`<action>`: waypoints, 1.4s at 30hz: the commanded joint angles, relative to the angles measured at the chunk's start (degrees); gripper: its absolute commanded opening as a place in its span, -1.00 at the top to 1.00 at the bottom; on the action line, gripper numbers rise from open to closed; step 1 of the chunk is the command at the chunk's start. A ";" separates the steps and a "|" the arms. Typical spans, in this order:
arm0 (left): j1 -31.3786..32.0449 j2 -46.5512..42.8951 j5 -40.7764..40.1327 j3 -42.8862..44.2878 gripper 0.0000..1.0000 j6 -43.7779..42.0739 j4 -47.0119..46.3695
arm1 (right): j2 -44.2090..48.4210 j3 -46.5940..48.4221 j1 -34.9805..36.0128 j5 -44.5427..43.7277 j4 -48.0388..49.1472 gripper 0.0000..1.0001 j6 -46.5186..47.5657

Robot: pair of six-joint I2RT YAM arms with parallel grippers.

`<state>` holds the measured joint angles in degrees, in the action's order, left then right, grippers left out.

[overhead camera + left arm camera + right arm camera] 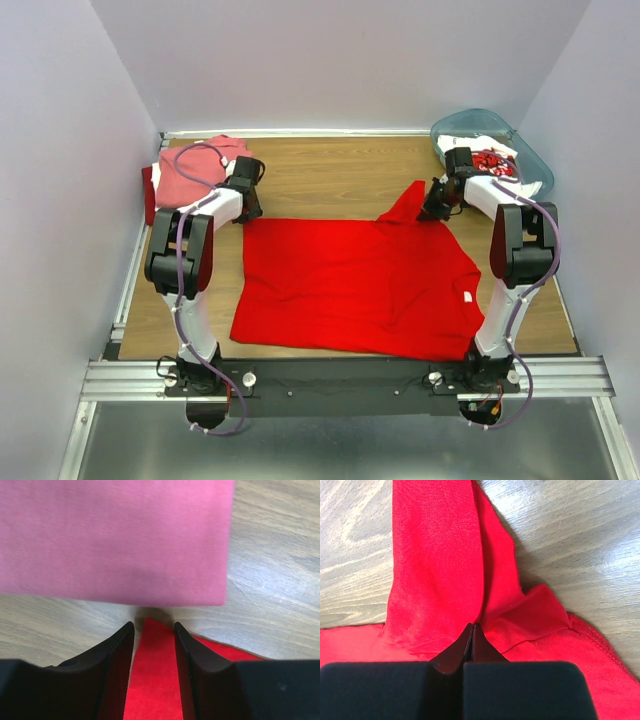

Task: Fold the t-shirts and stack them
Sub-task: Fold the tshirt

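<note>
Closest to the left wrist camera are the black fingers of the left gripper (pixel 154 627). They stand apart with a clear gap, gripping nothing. A pointed corner of the red shirt (pixel 152 680) lies flat on the table (pixel 275 580) in that gap. Just past the tips is the straight folded edge of the pink shirt (pixel 115 540), apart from the red corner.

In the right wrist view the right gripper (pixel 472 627) is clenched, its fingers pressed together with no gap. Its tips pinch a fold of the red shirt (pixel 435 555). The cloth rises from there in creases that run toward the tips, with bare table (pixel 570 540) on either side.

Only the overhead view shows the whole layout. The red shirt (pixel 350 285) is spread across the middle of the table (pixel 330 170), with a small white label (pixel 467 296) near its right edge. Its far right part is drawn up into a peak at the right gripper (pixel 435 210). The left gripper (pixel 248 212) is at the shirt's far left corner. The pink shirt (pixel 195 170) lies folded in the far left corner on a dark red shirt (pixel 149 190). In the far right corner a teal bin (pixel 480 122) holds a white shirt (pixel 490 160) with red print.
</note>
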<state>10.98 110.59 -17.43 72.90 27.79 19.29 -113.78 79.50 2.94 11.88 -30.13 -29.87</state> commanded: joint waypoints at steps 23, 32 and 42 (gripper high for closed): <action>-0.79 2.27 3.19 -1.89 1.00 0.60 -2.85 | 1.98 -0.05 0.31 2.01 -1.69 0.99 0.78; -0.79 -2.03 3.72 -0.13 1.00 -0.46 -2.59 | 6.46 0.74 0.31 3.41 -3.62 0.99 -0.10; -0.79 -7.92 5.65 0.49 1.00 -1.33 -2.68 | 17.16 -5.58 0.31 2.71 -5.99 0.99 -2.03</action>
<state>10.46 106.56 -13.61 72.34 27.40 16.40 -101.41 77.01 2.96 14.24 -33.23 -30.50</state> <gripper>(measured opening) 0.004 0.006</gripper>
